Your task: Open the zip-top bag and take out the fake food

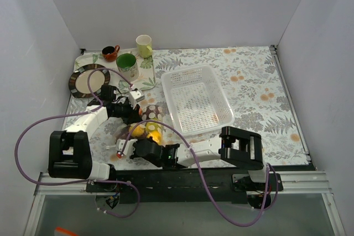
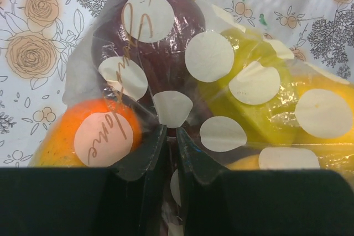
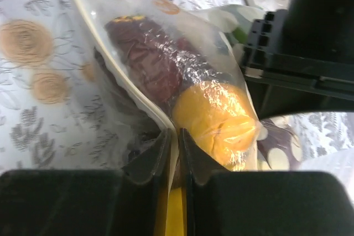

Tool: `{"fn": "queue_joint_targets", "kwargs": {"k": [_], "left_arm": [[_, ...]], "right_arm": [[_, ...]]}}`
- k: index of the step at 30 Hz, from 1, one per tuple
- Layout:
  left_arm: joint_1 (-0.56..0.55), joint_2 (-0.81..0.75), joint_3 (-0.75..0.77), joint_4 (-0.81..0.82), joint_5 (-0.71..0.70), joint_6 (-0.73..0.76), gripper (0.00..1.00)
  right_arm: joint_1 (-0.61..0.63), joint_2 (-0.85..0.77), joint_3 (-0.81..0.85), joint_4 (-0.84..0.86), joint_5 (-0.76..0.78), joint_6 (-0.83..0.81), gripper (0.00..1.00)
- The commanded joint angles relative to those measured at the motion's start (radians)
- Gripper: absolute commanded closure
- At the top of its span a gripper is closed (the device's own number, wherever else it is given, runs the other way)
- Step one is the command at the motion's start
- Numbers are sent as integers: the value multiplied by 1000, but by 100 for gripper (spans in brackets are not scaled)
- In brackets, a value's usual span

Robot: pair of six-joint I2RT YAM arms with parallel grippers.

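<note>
The zip-top bag [image 1: 148, 121], clear with white polka dots, lies on the flowered tablecloth between my two grippers. In the left wrist view the bag [image 2: 210, 56] holds an orange fruit [image 2: 61, 136], a dark purple eggplant [image 2: 160, 42] and a yellow lemon [image 2: 260, 109]. My left gripper [image 2: 171, 132] is shut on a fold of the bag's plastic; it also shows in the top view [image 1: 133, 113]. My right gripper [image 3: 178, 134] is shut on the bag's pale edge strip, beside a dark red-purple piece [image 3: 146, 53] and an orange-yellow fruit [image 3: 215, 117]. From above, the right gripper [image 1: 145, 141] is at the bag's near side.
A white perforated basket [image 1: 221, 100] stands just right of the bag. At the back left are a green mug [image 1: 128, 66], a pale yellow cup [image 1: 144, 45], a small brown mug [image 1: 110, 53] and a dark-rimmed plate [image 1: 88, 80]. Purple cables loop round the arms.
</note>
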Motion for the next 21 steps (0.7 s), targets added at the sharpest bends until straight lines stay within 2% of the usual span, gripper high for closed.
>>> {"fn": "queue_joint_targets", "kwargs": {"k": [1,3,6,7,9,10,12,13,14,15,18,21], "left_arm": [[5,22,-58,-118,-146,54,85],[5,24,-55,-129,-143,54,85],[5,8,-29,-138,-140,48,80],[5,-11,-6,-144,-138,36,70],[16,-35,93,-181,-121,25,60],[25,-51,132,-194,-89,5,51],[53,-97,247,-194,-59,-35,42],[85,-108,278,-188,-25,-52,21],[111,-123,313,-171,-12,-111,16],[123,-125,342,-172,-2,-127,14],[159,-111,431,-207,64,-161,11],[188,-133,441,-209,104,-187,10]], "right_arm": [[-58,-3,-14,197,175,-140,90],[-67,-22,6,191,153,-165,99],[-98,-70,40,121,106,-124,99],[-110,-87,49,87,86,-99,99],[-161,-149,66,19,-18,-1,99],[-184,-167,94,-71,-69,34,99],[-259,-213,132,-149,-206,137,99],[-285,-227,167,-198,-254,169,99],[-311,-245,190,-222,-299,192,99],[-357,-252,212,-240,-380,211,99],[-417,-253,319,-306,-480,263,99],[-429,-244,414,-357,-518,274,99]]}}
